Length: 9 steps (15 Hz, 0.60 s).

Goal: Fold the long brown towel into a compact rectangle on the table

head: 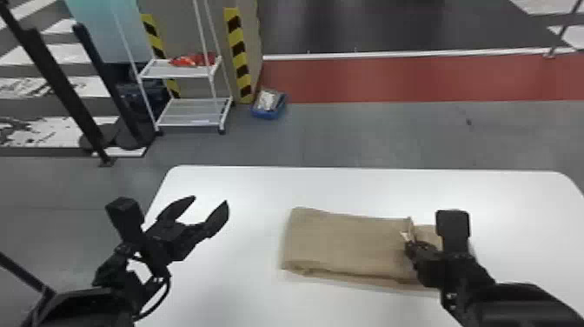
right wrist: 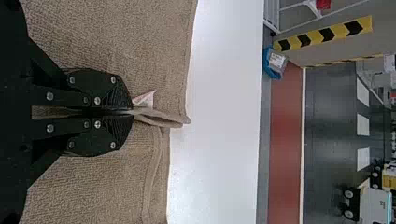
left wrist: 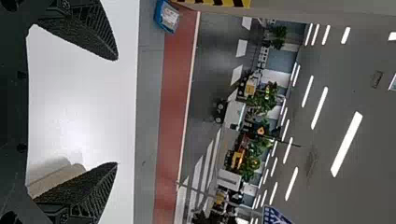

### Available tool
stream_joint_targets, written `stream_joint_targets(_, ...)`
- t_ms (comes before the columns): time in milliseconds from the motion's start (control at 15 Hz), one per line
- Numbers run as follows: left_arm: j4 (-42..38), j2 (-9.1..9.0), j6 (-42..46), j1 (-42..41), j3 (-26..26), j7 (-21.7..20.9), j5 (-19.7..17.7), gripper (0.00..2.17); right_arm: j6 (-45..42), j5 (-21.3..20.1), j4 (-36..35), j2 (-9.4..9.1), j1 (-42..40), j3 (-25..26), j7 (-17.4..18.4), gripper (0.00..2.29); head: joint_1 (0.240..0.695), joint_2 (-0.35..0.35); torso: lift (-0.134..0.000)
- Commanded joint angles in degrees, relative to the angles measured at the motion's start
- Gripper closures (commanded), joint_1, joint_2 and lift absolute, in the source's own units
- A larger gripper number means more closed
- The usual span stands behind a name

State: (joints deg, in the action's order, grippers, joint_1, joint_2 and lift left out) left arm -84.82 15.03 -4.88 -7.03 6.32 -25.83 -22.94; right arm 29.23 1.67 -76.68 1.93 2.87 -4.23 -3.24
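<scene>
Right gripper (right wrist: 132, 112), one: black fingers brought together on a small ridge of cloth (right wrist: 161, 119), pinched up near the towel's far edge. Label (right wrist: 145, 99), one: pale, sticking up just beside those fingertips. Long brown towel (head: 343, 243), one: lying in layers under and around the right gripper, the broader part to its left, a shorter part to its right. Handling, as judged: light, limp, in no way fragile; the coarse weave should grip well and hardly slip, but the cloth will not hold a shape by itself, and a narrow pinch may lift the upper layer only, leaving those below to skew or bunch. Best hold: the short end to the right of the right gripper, taken near a corner through its full thickness — the label is a poor purchase. Left gripper (head: 210, 199), one: fingers spread, nothing between them, well to the left of the towel; suited to pressing the broader part flat during a fold. Worktop (head: 243, 187), one: white, smooth, beneath the towel and reaching past both grippers; the cloth may slide on it if dragged. Blue box (head: 269, 111), one: on the floor, well beyond the grippers.
</scene>
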Motion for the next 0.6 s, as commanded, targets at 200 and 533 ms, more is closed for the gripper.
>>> stream_joint_targets(200,0.0,0.0,0.0,-0.35,0.1,-0.19,-0.09,0.08,-1.14,-0.35,-1.8,-0.26,-1.11,-1.57,0.25,0.9,0.695,0.11,0.0)
stream_joint_targets(533,0.0,0.09,0.0,-0.79,0.71,-0.89,-0.35,0.08,-0.43,-0.35,-2.51,-0.26,-1.46,-2.1,0.77,0.9,0.695,0.125,0.0)
